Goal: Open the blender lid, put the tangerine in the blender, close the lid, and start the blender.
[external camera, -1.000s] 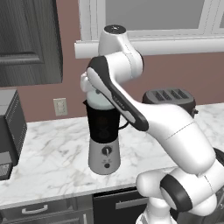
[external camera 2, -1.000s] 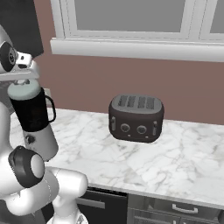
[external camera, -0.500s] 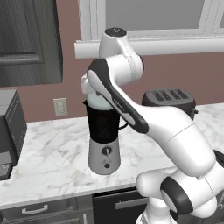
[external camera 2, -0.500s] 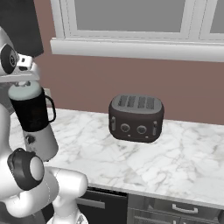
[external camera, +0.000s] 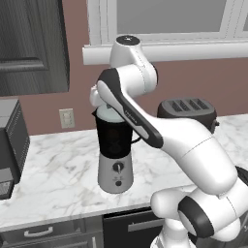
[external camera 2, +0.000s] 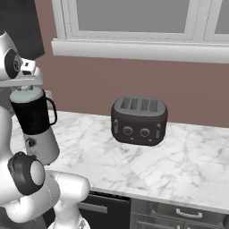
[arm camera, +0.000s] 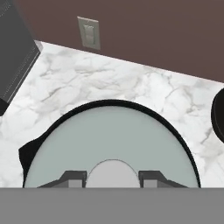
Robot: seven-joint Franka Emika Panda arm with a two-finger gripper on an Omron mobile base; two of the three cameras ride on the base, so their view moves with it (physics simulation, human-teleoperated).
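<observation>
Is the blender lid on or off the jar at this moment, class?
On. In the hand view the blender lid covers the black jar's mouth, its knob between the shut gripper's fingertips. The right base view shows the lid seated atop the blender.

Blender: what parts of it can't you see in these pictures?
- Inside of the blender: the lid covers the jar in the hand view.
- Lid knob: its lower part is cut off at the bottom of the hand view, between the fingers.
- Gripper in the left base view: the arm's own link hides it.
- Button marks on the blender's base: too small in either base view.
</observation>
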